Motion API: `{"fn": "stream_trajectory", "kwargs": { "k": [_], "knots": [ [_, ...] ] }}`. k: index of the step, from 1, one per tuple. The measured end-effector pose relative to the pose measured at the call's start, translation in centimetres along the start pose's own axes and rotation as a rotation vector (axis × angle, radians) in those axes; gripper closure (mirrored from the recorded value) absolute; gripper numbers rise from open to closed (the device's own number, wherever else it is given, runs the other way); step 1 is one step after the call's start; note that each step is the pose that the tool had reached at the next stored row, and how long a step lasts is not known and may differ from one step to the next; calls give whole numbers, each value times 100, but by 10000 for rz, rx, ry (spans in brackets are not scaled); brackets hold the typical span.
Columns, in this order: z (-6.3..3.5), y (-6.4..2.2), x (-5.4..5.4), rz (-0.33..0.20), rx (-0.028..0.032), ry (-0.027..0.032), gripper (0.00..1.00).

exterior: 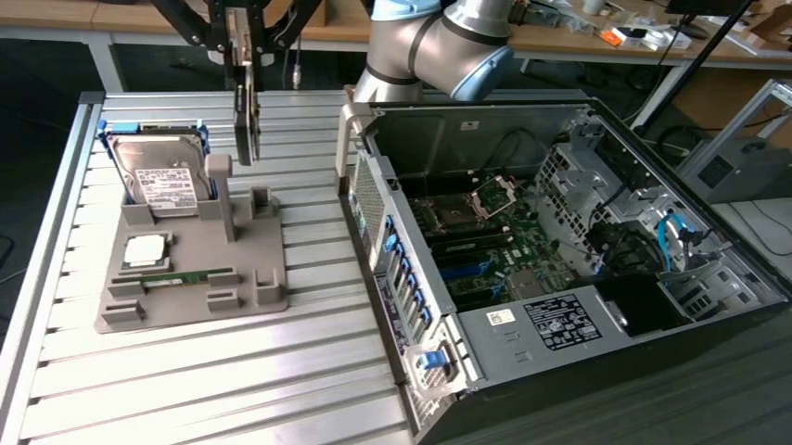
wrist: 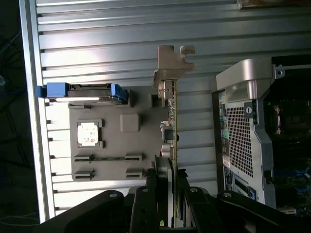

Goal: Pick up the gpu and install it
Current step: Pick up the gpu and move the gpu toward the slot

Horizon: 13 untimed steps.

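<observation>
The gpu (exterior: 248,120) hangs edge-on in the air above the grey holder tray (exterior: 254,297), a thin dark card pointing downward. My gripper (exterior: 244,60) is shut on its upper part, near the exterior view's top left. In the wrist view the gpu (wrist: 173,121) runs away from my gripper (wrist: 166,177) as a thin edge, ending in its silver metal bracket (wrist: 172,60). The card is clear of the tray and its upright posts. It sits to the exterior view's left of the open computer case (exterior: 557,250).
On the tray stand a hard drive (exterior: 161,176) in blue rails, a processor chip (exterior: 146,248) and a green memory stick (exterior: 185,275). The case lies open with its motherboard (exterior: 495,241) exposed. The slatted metal table (exterior: 223,389) surrounds both.
</observation>
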<state>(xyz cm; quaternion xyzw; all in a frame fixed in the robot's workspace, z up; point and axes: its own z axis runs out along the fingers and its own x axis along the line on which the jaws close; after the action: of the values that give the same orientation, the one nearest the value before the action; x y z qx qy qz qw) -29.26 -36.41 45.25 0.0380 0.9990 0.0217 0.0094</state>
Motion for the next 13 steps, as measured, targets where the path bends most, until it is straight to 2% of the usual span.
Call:
{"fn": "stream_trajectory", "kwargs": {
  "k": [13],
  "knots": [
    [-19, -4, -4, -1, -7, 3, 73]
  ]
}}
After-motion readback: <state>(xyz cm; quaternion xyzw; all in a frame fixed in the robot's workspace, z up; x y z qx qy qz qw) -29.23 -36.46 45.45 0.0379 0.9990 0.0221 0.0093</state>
